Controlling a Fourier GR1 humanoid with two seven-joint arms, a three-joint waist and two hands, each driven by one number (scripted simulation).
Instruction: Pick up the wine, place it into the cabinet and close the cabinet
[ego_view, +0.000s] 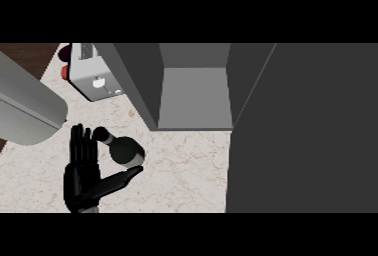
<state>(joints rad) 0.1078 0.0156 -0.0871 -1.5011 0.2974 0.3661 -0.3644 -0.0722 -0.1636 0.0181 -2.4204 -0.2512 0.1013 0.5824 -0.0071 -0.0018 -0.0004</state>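
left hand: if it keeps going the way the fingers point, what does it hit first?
Probably the white boxy appliance at upper left. The black left hand has its fingers pointing up the view toward it; the dark wine bottle sits just right of that line. Relative heights are unclear.

Veined marble-like counter (177, 170) — matt grey cabinet (193, 95), glossy dark wine bottle (125, 149).

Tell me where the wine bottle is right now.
In the head view the wine bottle stands on the counter at lower left, between the fingers and thumb of the left hand, just below-left of the open cabinet.
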